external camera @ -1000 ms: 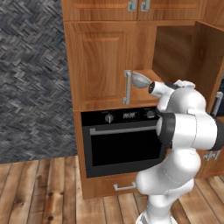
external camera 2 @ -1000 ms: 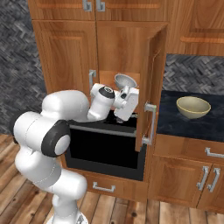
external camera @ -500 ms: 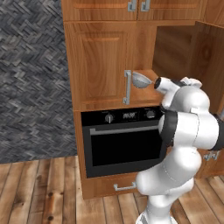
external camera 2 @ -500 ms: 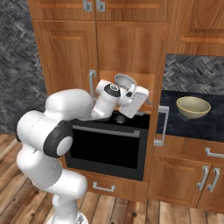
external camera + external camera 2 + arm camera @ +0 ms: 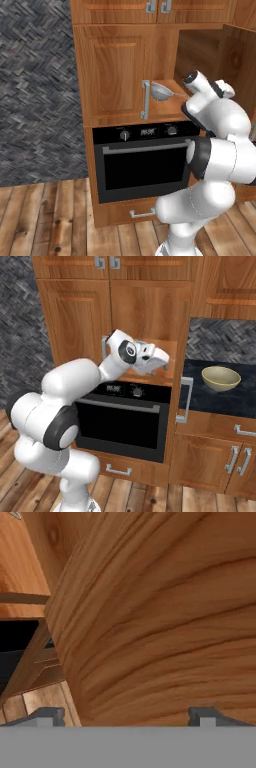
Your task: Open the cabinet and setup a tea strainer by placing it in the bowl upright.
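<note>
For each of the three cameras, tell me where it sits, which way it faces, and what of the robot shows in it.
Left base view: behind the arm to its left, facing the cabinet, the tea strainer on its shelf and the oven; arm at lower right.
Right base view: behind to its right, facing the same cabinet and oven, plus the bowl on the counter; arm at lower left, gripper at the shelf.
Hand view: on the hand, close against the cabinet's wood; jaws open, fingertips at bottom.
Both base views share cabinet, oven and arm.
</note>
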### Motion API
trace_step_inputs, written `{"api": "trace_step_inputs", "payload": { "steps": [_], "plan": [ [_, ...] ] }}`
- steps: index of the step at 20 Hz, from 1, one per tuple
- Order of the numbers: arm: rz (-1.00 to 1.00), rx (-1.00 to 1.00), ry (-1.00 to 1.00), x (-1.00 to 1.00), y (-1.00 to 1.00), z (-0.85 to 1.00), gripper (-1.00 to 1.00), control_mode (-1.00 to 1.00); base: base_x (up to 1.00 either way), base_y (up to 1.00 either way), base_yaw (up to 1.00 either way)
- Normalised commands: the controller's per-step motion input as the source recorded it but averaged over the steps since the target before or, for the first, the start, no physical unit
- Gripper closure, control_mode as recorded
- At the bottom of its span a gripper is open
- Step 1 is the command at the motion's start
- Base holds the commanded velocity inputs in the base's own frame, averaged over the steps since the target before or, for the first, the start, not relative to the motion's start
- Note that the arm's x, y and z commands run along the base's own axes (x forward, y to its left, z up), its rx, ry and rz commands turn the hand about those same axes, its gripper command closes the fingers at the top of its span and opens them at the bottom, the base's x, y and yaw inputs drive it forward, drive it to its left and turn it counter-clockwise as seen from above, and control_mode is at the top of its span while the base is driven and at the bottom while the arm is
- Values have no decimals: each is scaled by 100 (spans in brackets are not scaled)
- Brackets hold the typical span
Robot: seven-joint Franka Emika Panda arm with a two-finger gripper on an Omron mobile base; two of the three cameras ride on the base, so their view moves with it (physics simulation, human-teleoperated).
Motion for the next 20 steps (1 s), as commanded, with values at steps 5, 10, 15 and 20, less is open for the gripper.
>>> {"api": "trace_step_inputs", "payload": {
  "steps": [5,10,15,20],
  "plan": [
    [-9,45,-39,-2,39,1,-100,-100,0,0,0],
    [-8,45,-20,2,35,0,-100,-100,0,0,0],
    [-4,31,0,53,12,7,-100,-100,0,0,0],
    [0,41,-13,48,14,2,-100,-100,0,0,0]
  ]
}}
